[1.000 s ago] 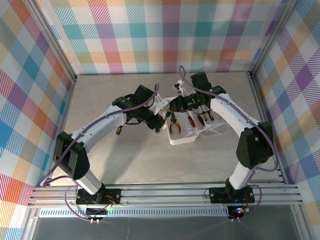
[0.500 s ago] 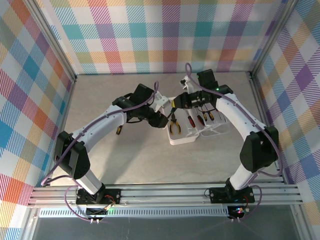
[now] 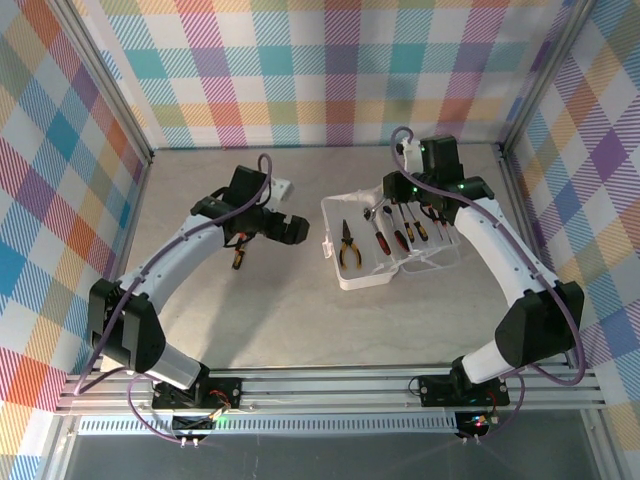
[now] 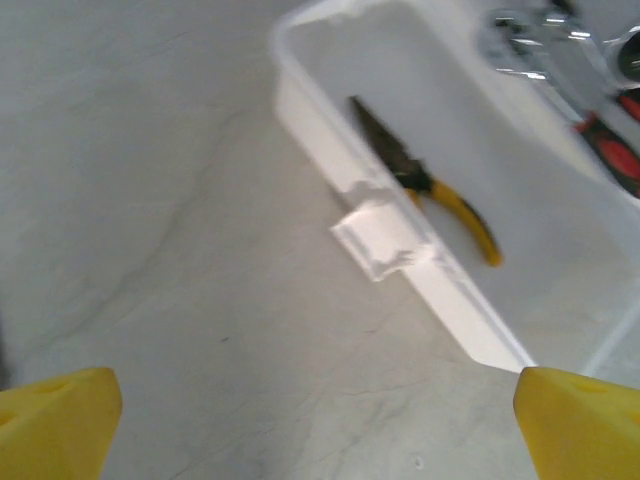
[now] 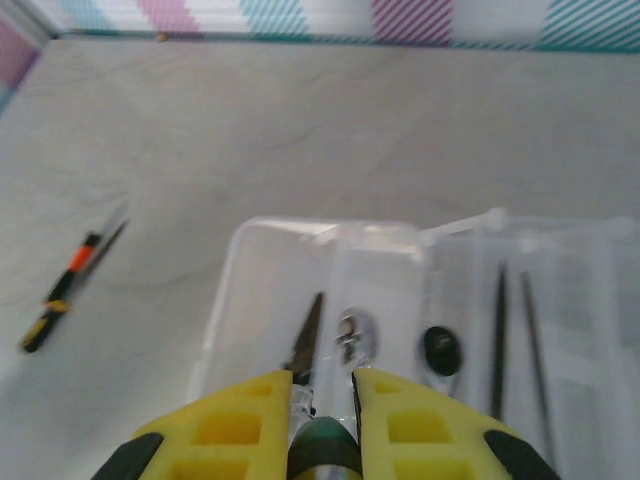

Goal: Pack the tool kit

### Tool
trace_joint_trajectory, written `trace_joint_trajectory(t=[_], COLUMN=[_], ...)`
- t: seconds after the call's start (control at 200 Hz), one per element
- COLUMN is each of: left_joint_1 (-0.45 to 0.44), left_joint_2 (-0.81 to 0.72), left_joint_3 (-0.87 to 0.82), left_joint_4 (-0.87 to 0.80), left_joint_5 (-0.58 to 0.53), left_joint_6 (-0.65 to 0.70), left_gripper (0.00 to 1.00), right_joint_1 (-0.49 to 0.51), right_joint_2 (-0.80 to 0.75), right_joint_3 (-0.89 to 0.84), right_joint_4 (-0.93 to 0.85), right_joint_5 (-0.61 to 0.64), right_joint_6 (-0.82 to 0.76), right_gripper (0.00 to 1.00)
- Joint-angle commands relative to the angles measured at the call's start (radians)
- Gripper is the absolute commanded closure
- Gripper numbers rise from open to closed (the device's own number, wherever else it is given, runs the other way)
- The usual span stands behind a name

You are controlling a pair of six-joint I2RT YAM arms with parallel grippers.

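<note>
Clear plastic, the rectangular tool case (image 3: 372,277) lies open near the middle of the grey table (image 3: 300,320). Yellow-handled pliers (image 3: 348,247) rest at its left end, with red- and orange-handled screwdrivers (image 3: 386,237) in a row beside them. Just off the case's left side hangs the left gripper (image 4: 320,420), yellow fingers spread wide and holding nothing. Over the case's far edge the right gripper (image 5: 322,385) is pinched on a dark green-handled tool (image 5: 322,452). Two small tools, one black and orange, one black and yellow, lie loose on the table, well left of the case.
</note>
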Motion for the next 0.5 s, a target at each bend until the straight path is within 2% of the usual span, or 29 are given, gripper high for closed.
trace_joint_trajectory(t=[0.0, 0.105, 0.495], left_joint_1=[0.048, 0.07, 0.072], left_joint_2=[0.045, 0.061, 0.066], left_joint_3=[-0.013, -0.02, -0.023], left_joint_4=[-0.073, -0.084, -0.071], left_joint_5=[-0.08, -0.099, -0.077], left_joint_6=[-0.103, -0.122, -0.114], left_gripper=[0.0, 0.0, 0.0], right_joint_1=[0.021, 0.037, 0.078], right_joint_2=[-0.007, 0.02, 0.128], right_joint_3=[-0.018, -0.014, -0.007], right_joint_4=[0.153, 0.206, 0.28], right_joint_5=[0.15, 0.196, 0.244], right_joint_6=[-0.077, -0.125, -0.234], right_gripper=[1.0, 1.0, 1.0])
